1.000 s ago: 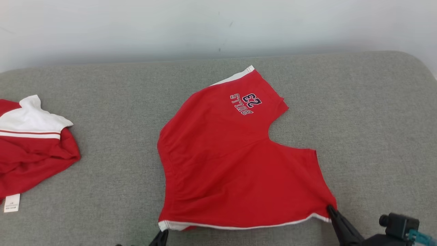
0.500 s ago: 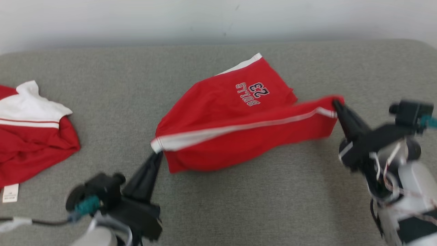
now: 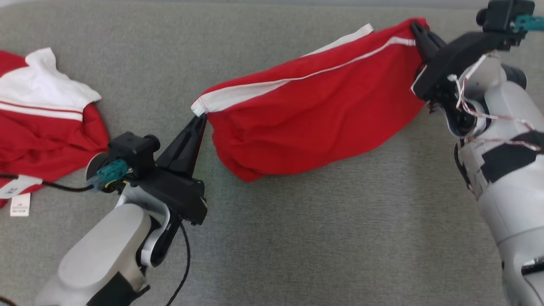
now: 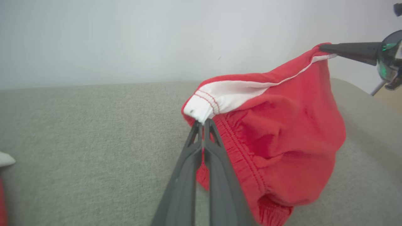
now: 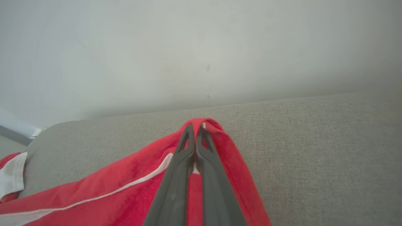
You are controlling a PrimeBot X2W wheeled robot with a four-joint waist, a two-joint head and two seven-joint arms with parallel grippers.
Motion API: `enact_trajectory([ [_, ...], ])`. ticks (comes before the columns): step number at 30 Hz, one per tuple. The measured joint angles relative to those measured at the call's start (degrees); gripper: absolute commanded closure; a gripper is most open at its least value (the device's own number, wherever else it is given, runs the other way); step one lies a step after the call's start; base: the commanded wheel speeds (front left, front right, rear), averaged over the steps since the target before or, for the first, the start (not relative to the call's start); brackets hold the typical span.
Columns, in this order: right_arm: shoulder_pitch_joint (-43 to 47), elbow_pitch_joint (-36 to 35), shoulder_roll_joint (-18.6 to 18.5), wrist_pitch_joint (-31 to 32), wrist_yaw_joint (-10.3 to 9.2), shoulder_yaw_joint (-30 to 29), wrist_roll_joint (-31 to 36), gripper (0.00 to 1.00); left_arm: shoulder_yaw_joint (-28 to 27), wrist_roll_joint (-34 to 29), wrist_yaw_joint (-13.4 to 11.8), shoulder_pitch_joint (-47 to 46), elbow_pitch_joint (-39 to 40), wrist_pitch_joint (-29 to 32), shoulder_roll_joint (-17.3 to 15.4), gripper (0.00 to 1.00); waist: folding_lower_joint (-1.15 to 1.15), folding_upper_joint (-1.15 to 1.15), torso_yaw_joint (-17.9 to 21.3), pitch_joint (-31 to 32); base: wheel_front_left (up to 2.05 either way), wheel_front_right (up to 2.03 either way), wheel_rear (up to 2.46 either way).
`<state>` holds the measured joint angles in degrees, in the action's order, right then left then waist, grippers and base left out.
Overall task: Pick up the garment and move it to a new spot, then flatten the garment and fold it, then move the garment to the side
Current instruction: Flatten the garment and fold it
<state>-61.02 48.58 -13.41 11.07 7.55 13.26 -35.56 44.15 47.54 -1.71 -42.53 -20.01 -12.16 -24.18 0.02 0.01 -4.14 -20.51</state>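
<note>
**Head view: garment hanging stretched between both grippers**

Grey cushion (image 3: 323,238) is spreading across the whole work area, with a pale wall (image 4: 94,37) rising behind it in the left wrist view. Red garment (image 3: 314,110) is hanging over the middle and right of the cushion, pulled out lengthwise between the two arms. Its white-trimmed edge is running along the top and the body is sagging below in a pouch. Cannot tell whether the lowest fold is touching the cushion.

Second garment (image 3: 46,127), red and white, is lying crumpled at the far left, well apart from the held one.

Left gripper (image 3: 199,121) is pinching the white corner at the garment's left end, fingers pressed together on the cloth. Right gripper (image 3: 418,32) is clamping the opposite corner at the upper right. Its fingers are likewise closed on the fabric, which is draping over their tips in the right wrist view.

White label (image 3: 20,205) is sticking out at the second garment's near edge.
</note>
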Motion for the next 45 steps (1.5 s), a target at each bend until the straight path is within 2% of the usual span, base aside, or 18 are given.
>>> enact_trajectory([
  [8,-9.4,12.4,-1.2,-3.6,0.0,2.4,1.4,1.0,1.5,-0.9,3.3,-4.8,-6.4,-1.0,4.8,1.0,0.0,0.0,-3.6,-3.6,0.0,0.0,0.0],
  [16,-13.2,19.0,-0.8,-6.2,0.0,3.6,1.7,1.0,2.2,-1.6,4.9,-7.2,-10.9,-1.7,7.8,1.0,0.0,0.0,-5.9,-6.2,0.0,0.0,0.0],
  [17,-13.4,19.6,-0.8,-6.6,0.0,3.8,1.7,0.78,2.2,-1.7,5.3,-7.3,-11.4,-1.9,8.0,1.0,0.0,0.0,-6.1,-6.5,0.0,0.0,0.0],
  [18,-13.6,20.2,-0.8,-7.0,0.0,4.1,1.7,0.18,2.2,-1.7,5.3,-7.5,-12.0,-1.9,8.3,1.0,0.0,0.0,-6.3,-6.6,0.0,0.0,0.0],
  [19,-13.8,20.6,-0.8,-7.6,0.0,4.3,1.8,0.0,2.2,-1.7,5.6,-7.8,-12.6,-2.0,8.6,0.77,0.0,0.0,-6.5,-6.7,0.0,0.0,0.0],
  [20,-14.1,20.9,-0.7,-8.2,0.0,4.3,1.8,0.0,2.3,-1.7,5.8,-8.0,-13.3,-2.0,8.9,0.77,0.0,0.0,-6.5,-6.7,0.0,0.0,0.0],
  [21,-14.1,21.0,-0.5,-8.8,0.0,4.4,1.7,0.0,2.2,-1.9,5.7,-8.0,-13.9,-2.2,9.2,0.0,-0.01,0.0,-6.5,-6.6,0.0,0.0,0.0],
  [26,-13.7,19.9,-0.3,-11.3,0.0,5.9,-0.1,0.0,1.0,-3.3,5.1,-7.8,-14.9,-2.7,9.8,0.0,-0.02,0.0,-6.1,-5.2,0.0,0.0,0.0],
  [28,-12.3,18.7,-0.7,-12.1,0.0,6.7,-1.1,0.0,-0.1,-5.0,4.0,-6.8,-14.1,-2.7,9.5,0.0,-0.02,-0.01,-5.9,-4.3,0.0,0.0,0.0],
  [32,-8.3,15.3,-2.4,-14.7,0.0,8.5,-4.1,0.0,-5.5,-9.8,-0.4,-1.8,-6.6,-2.9,8.5,0.0,-0.02,0.0,-5.3,-2.0,0.0,0.0,0.0],
  [38,1.2,11.1,-6.6,-16.8,0.0,13.4,-7.2,0.0,-14.0,-18.9,-7.3,11.1,7.5,-2.9,7.1,0.0,-0.03,-0.01,-4.3,2.1,0.0,0.0,0.0],
  [45,9.0,9.0,-9.4,-17.7,0.0,14.8,-12.5,0.0,-21.1,-25.1,-12.1,22.9,17.0,-2.9,6.6,0.0,-0.03,-0.01,-2.8,5.8,0.0,0.0,0.0],
])
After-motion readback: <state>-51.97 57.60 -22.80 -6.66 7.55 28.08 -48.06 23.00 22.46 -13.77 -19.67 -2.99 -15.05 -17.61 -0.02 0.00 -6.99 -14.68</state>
